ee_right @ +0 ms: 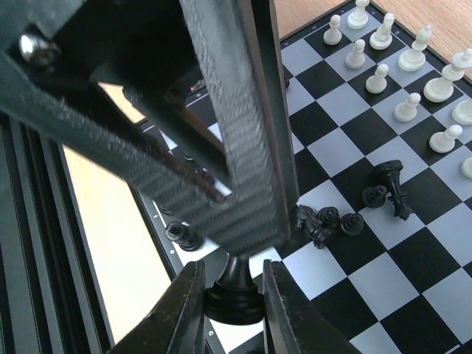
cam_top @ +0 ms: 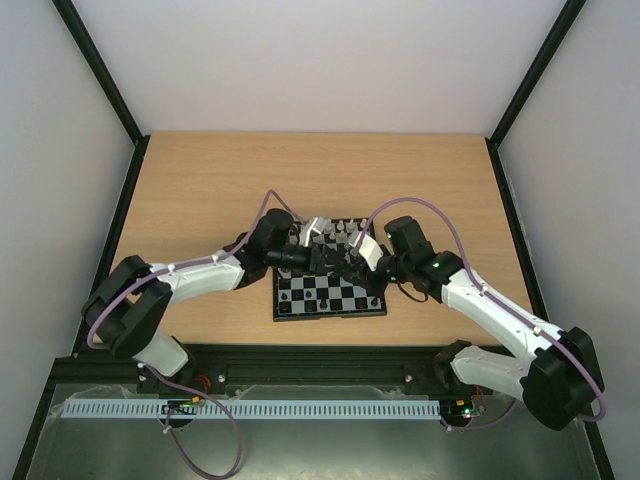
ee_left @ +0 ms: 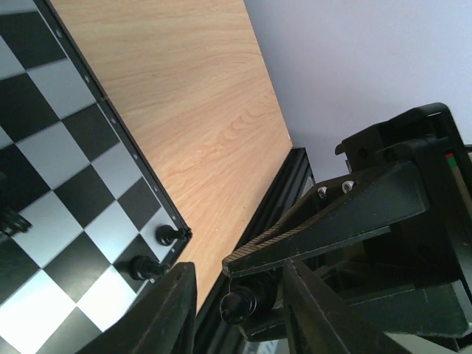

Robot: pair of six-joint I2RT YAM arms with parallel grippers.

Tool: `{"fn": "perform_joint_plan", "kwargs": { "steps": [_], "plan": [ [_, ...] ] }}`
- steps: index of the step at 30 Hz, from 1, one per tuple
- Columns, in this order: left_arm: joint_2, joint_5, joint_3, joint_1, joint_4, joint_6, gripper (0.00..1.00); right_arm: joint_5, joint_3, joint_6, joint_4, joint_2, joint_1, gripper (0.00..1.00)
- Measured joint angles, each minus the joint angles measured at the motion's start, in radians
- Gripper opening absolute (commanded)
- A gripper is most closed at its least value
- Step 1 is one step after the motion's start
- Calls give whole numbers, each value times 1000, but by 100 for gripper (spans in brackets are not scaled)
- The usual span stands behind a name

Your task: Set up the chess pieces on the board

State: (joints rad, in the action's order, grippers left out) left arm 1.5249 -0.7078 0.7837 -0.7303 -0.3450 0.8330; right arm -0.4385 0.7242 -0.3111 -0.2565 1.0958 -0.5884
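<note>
White pieces [ee_right: 408,108] stand ranked along one side of the board [cam_top: 330,297] on the bench [cam_top: 200,200]; black pieces [ee_right: 389,188] mostly remain, several toppled mid-board, a few upright at its edge, one black piece [ee_right: 234,284] clamped in right fingers [ee_right: 184,313], left fingers [ee_left: 173,313] part-open around it.

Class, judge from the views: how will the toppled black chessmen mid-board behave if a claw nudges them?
The toppled black chessmen have round bodies, so they will probably roll. The board looks glossy, so they may also slide. Being tiny, they are likely light and could knock the upright white pieces nearby.
</note>
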Motion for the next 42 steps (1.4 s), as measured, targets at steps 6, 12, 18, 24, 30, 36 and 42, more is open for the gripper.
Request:
{"fn": "perform_joint_plan", "kwargs": {
  "steps": [6, 12, 18, 24, 30, 36, 42],
  "plan": [
    [34, -34, 0, -21, -31, 18, 20, -2, 0, 0, 0, 0, 0, 11],
    [51, -51, 0, -22, -43, 36, 6, -2, -2, -1, 1, 0, 0, 12],
    [55, -58, 1, -23, -61, 41, 2, -1, -6, -5, 2, 0, 0, 42],
    [39, 14, 37, -24, 66, -43, 2, 10, -5, -13, -20, -26, 0, 65],
    [-29, 186, 90, -30, 261, -184, 2, 17, -5, 17, -26, -109, 13, 71],
    [-55, 484, 152, -141, 452, -342, 2, 0, 30, 120, -29, -95, 201, 71],
    [-49, 712, 194, -296, 550, -470, 2, -16, 74, 212, -21, 26, 347, 71]
  ]
}}
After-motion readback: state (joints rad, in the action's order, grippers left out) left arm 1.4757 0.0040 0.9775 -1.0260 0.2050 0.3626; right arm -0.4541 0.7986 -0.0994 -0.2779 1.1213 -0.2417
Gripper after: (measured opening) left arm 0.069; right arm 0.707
